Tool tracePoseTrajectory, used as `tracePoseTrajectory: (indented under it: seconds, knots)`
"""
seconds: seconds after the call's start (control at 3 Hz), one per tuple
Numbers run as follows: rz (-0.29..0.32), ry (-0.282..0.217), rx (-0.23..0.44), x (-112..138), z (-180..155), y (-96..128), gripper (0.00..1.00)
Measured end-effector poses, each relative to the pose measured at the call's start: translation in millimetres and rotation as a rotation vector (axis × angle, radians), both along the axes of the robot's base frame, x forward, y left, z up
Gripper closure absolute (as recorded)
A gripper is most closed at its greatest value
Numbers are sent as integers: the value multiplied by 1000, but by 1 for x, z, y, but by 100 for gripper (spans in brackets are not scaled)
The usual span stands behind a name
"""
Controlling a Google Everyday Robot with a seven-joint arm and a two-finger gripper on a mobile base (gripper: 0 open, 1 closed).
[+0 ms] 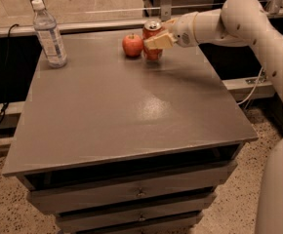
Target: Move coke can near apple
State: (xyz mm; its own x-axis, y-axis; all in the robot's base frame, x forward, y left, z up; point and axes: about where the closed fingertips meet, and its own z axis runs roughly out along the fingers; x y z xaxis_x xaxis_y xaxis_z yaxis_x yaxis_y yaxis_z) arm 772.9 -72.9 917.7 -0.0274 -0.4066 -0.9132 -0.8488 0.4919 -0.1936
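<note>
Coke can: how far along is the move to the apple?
Done: the coke can is upright right beside the apple, near the table's far edge. In hand: the pincer is clamped on the can. Left: let go and back off.
</note>
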Motion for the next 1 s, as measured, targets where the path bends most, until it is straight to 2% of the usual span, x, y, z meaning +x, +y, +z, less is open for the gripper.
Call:
tracePoseTrajectory:
  seconds: [0.33,1.0]
  knots:
    - [-24,5,2,15,-4,3,83]
    - [-48,16,3,28,-11,3,36]
